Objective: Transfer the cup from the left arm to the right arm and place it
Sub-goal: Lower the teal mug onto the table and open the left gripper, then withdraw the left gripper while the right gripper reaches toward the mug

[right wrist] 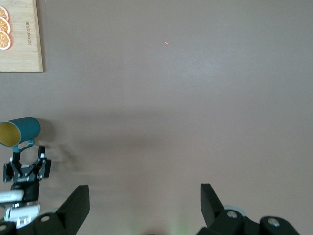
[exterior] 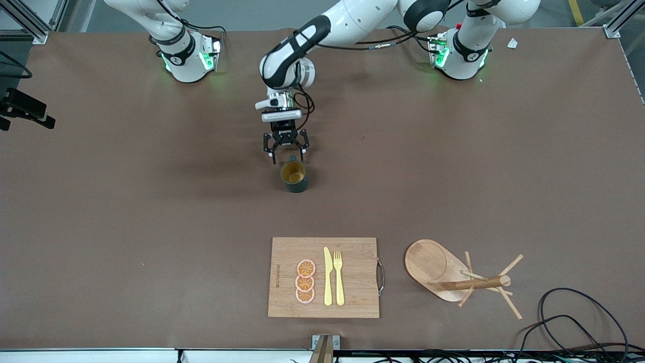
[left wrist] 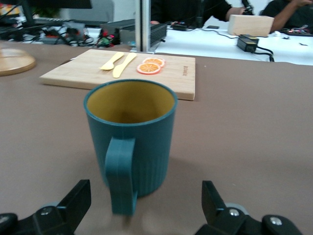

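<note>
The dark teal cup (exterior: 294, 176) stands upright on the brown table near its middle, its yellowish inside showing. My left gripper (exterior: 285, 151) hangs low just beside it, toward the robots' bases, open, with its jaws apart from the cup. In the left wrist view the cup (left wrist: 131, 132) fills the centre, its handle pointing at the left gripper (left wrist: 145, 190) and sitting between the spread fingers (left wrist: 80, 196) without touching them. My right gripper (right wrist: 144, 192) is open and empty high over bare table; its view shows the cup (right wrist: 19, 131) and the left gripper (right wrist: 27, 161) far off.
A wooden cutting board (exterior: 352, 272) lies nearer the front camera with a yellow knife (exterior: 327, 276), a fork (exterior: 338, 277) and orange slices (exterior: 305, 281) on it. A wooden peg rack (exterior: 453, 275) stands upright beside the board. Black cables (exterior: 579, 322) sit at the table's front corner.
</note>
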Robot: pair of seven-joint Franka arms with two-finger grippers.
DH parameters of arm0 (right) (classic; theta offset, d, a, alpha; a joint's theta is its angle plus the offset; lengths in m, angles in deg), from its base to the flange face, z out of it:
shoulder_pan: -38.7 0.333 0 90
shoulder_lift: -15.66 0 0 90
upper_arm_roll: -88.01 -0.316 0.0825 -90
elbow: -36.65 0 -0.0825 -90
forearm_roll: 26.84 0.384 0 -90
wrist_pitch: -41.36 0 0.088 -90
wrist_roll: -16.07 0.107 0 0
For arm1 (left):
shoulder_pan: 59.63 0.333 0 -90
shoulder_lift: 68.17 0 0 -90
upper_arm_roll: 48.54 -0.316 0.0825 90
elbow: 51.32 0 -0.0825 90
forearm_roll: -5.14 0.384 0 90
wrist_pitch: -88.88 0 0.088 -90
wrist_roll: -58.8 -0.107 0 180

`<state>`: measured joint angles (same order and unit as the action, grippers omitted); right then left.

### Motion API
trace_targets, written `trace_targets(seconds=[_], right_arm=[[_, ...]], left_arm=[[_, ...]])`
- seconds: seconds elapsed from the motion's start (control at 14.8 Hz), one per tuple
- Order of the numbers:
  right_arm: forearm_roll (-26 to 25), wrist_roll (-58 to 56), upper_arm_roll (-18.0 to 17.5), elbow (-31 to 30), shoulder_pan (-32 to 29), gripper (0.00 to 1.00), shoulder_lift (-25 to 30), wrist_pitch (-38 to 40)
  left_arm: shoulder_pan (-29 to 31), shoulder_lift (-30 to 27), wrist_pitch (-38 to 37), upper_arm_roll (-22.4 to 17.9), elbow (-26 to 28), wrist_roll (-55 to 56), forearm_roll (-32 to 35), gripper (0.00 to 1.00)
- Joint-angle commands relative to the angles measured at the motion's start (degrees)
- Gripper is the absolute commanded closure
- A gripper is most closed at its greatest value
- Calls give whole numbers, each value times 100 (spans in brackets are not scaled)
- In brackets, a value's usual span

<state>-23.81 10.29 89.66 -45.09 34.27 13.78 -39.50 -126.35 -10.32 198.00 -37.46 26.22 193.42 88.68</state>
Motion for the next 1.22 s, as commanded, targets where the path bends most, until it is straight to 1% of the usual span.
trace_targets(seconds=[0.0, 0.2, 0.34, 0.47, 0.74, 0.95, 1.01, 1.15], right_arm=[[22, 50, -33, -35, -75, 0, 29, 1], [58, 42, -15, -44, -49, 0, 29, 9], [40, 42, -24, -53, -23, 0, 29, 10], [40, 42, -24, -236, -31, 0, 56, -25], [49, 68, -50, -676, -5, 0, 170, -298], [66, 120, -59, -879, 39, 0, 205, -421], [66, 156, -68, -905, 126, 0, 223, -439], [66, 462, -68, -993, 293, 0, 249, -535]], left_arm=[[-8, -492, -373, 288, 43, -339, -801, 0], [9, -1072, -436, 307, 34, -1006, -1969, 0], [210, -1722, -436, 246, 42, -1358, -2630, 0], [693, -2363, -436, 245, 51, -2156, -3472, 0], [1922, -3305, -436, 245, 34, -4158, -4738, 0], [2897, -3832, -436, 254, 34, -5644, -5583, 0], [3205, -3912, -436, 254, 25, -6093, -5855, 0], [3794, -4184, -514, 254, 25, -6622, -6383, 0]])
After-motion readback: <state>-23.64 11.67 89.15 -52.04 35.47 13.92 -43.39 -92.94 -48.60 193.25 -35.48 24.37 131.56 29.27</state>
